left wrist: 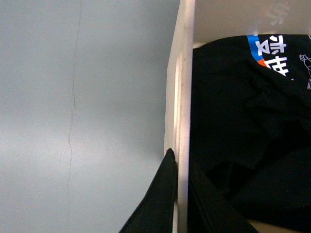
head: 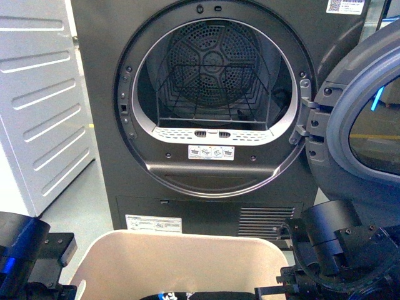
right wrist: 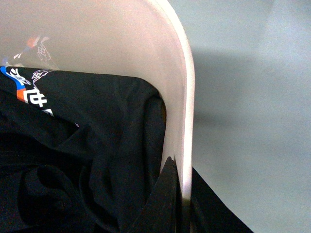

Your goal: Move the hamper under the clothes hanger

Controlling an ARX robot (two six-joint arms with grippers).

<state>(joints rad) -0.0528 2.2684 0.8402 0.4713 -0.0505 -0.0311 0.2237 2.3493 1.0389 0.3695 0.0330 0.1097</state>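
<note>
I see the left jaws and the right jaws each pinching a side wall of the beige plastic rectangular hamper (head: pixel 181 253), black clothes (right wrist: pixel 97 145) inside.

Garment print (left wrist: pixel 272 51): white Chinese characters on a blue patch, cut off, on the black garment (left wrist: pixel 233 136) in the hamper (left wrist: pixel 182 97).
Dryer (head: pixel 100 94) stickers: pictogram label (head: pixel 211 152) below its opening and QR label (head: pixel 345 5) at its top right, both unreadable.

hamper (head: pixel 178 256) cut off below, garment print (left wrist: pixel 274 48) partly hidden
</note>
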